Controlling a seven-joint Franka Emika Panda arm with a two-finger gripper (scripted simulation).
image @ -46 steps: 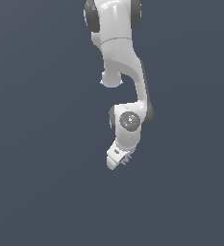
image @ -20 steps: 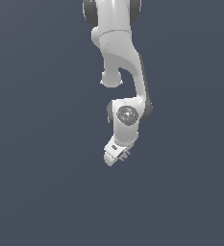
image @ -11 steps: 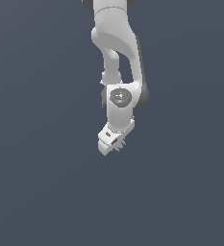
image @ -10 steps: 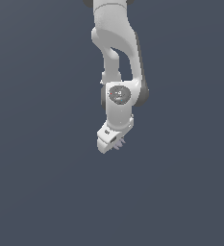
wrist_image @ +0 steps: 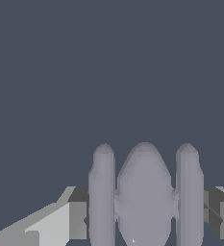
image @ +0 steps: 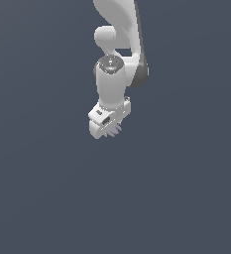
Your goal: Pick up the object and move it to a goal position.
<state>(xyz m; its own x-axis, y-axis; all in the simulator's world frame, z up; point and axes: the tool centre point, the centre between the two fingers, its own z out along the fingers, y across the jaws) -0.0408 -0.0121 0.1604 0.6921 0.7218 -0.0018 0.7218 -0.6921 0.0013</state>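
The desk (image: 42,188) is a plain, dark slate-blue surface filling the whole frame from upper left to lower right.

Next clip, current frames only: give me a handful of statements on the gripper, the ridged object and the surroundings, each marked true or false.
1. The gripper has the ridged object between its fingers. True.
2. The object lies alone on the floor, apart from the gripper. False: in the wrist view it sits between the grey fingers, touching both.
3. The object shows three rounded lobes in the wrist view. True.
4. A goal marker is visible in the exterior view. False: only the arm and plain dark background show.
5. The object is larger than the gripper. False: in the exterior view it is a tiny piece at the gripper's tip.
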